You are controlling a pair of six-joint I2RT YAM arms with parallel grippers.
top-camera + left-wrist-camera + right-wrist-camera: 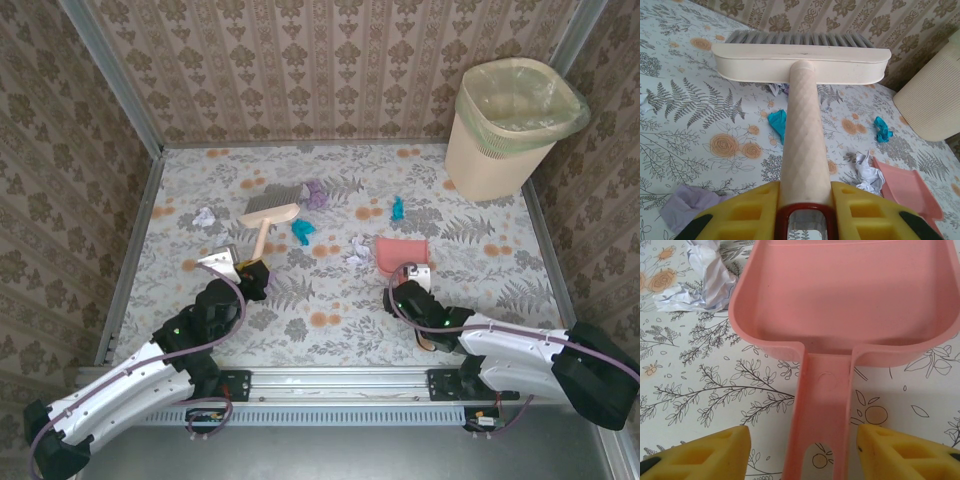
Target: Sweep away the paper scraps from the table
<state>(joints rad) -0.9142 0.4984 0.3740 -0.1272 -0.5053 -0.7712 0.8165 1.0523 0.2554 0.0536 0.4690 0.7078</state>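
**Cataloguing the sweep: tools and scraps**

Left end effector (805,192): pressed together on the cream handle of the brush (801,65), whose bristles are seen on the far side of the head.

Right end effector (805,440): spread. Its yellow fingers (705,452) are set either side of the handle of the pink dustpan (845,305) and are not clamped on it.

Paper scraps (302,230): purple, teal and white wads, scattered over the middle of the tabletop (330,325), around the brush and toward the pan. One white wad (700,275) is found just beside the pan's left lip.

Handling, as judged: very light, soft and crushable, likely to roll or skip ahead of stiff bristles. The wads are better herded with low, gentle strokes than pinched singly. Hold is best taken on the tool handles.
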